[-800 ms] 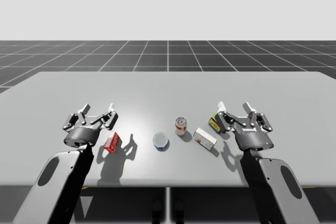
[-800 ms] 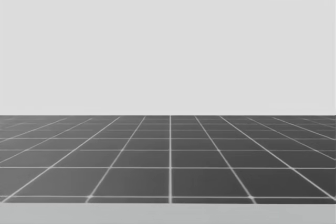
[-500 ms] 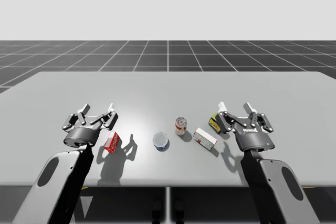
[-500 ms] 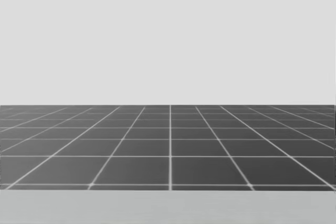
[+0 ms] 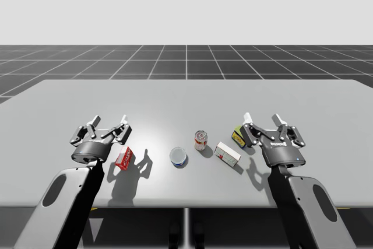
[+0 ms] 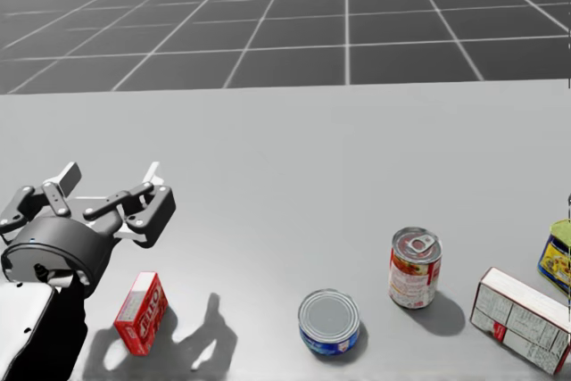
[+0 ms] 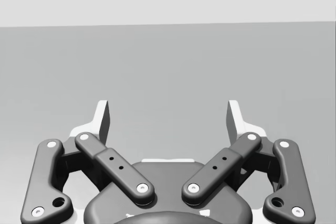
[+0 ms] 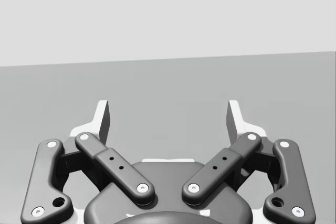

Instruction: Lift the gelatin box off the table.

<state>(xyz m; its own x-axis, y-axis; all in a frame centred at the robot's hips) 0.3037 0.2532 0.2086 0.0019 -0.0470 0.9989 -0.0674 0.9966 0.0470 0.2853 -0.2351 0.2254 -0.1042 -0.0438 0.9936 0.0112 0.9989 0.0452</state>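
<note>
While the robot's 2 arms hang over the worktop (image 5: 186,100), nothing of the lift is done yet. The small red box (image 6: 141,311), which I take for the gelatin box, rests on the worktop. It sits just beside the left pincer (image 6: 111,174), lower than its fingers and not touching them. That pincer is spread wide with nothing between its fingers, and in the left wrist view bare worktop lies ahead of it.

The right pincer (image 5: 264,118) is spread just as wide and is also empty. It hovers well apart from the red box, near a yellow-green package (image 5: 238,136). Between the 2 arms stand a squat blue-banded tin (image 6: 328,320) and an upright red-and-white can (image 6: 415,267), with a white box (image 6: 522,318) lying flat beside them.

By my judgement the whole job is left: bring a pincer down over the red box, press its fingers onto 2 opposite sides, then raise it. The left pincer is far nearer, so it looks the natural choice.
</note>
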